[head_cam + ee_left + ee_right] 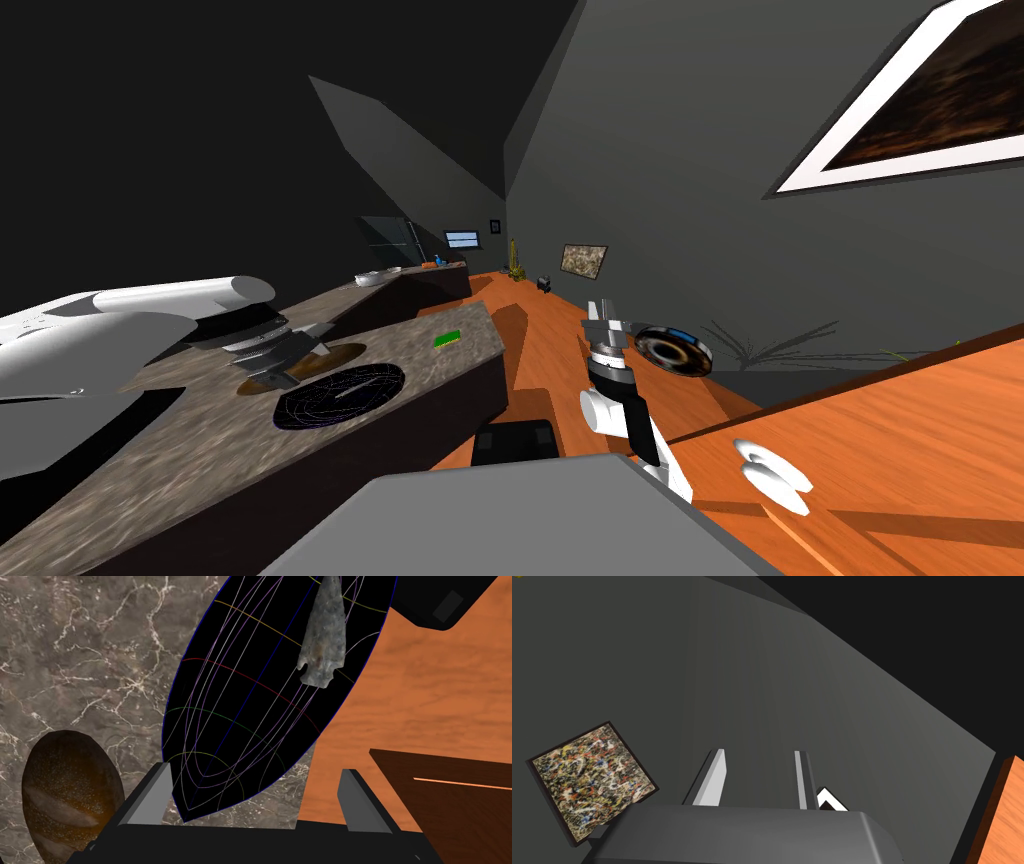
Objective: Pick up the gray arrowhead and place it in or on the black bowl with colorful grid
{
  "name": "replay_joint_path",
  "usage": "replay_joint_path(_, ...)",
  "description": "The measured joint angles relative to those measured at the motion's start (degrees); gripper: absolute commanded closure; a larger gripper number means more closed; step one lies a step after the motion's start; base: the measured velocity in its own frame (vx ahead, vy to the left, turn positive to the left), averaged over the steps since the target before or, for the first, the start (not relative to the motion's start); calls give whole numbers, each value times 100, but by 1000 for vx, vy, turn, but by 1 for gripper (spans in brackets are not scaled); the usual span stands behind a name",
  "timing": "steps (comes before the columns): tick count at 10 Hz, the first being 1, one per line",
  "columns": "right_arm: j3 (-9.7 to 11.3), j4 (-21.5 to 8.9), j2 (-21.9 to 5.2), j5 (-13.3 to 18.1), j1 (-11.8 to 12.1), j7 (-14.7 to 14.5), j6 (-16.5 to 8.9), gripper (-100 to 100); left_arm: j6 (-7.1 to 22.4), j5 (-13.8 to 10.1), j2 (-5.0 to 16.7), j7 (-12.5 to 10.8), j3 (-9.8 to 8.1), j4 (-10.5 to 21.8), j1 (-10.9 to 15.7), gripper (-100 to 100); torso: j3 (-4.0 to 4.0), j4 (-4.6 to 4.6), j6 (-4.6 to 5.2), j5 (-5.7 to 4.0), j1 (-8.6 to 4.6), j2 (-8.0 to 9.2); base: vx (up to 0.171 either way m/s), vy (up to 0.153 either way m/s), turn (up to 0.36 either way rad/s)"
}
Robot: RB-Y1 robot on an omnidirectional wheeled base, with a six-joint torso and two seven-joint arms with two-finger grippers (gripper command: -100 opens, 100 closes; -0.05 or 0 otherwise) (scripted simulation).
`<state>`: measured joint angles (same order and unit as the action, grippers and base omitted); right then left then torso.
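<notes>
The grey stone arrowhead (324,636) lies inside the black bowl with coloured grid lines (240,726), toward its far side. The bowl (340,394) rests on a brown marbled counter (180,450), close to the counter's edge. My left gripper (256,769) is open and hovers over the bowl's near rim, holding nothing; the arrowhead is well beyond its fingertips. From the head, the left gripper (285,362) sits just beside the bowl. My right gripper (603,312) is raised over the orange floor, pointing at a wall, its fingers (714,776) a narrow gap apart with nothing between.
A brown bread loaf (70,796) lies on the counter beside the bowl. A small green item (447,339) sits farther along the counter. A dark box (515,440) stands on the floor below the counter. A wooden table (900,440) with a white object (772,478) is on the right.
</notes>
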<state>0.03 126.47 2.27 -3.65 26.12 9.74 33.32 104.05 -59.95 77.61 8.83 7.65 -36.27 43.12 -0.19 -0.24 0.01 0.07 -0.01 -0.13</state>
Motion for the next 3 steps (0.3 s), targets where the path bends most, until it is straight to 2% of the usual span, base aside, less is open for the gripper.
replay_joint_path(3,0,0,0,0,0,0,0,0,0,0,0,0,0,0,0,0,0,0,0,0,1,0,0,0,0)
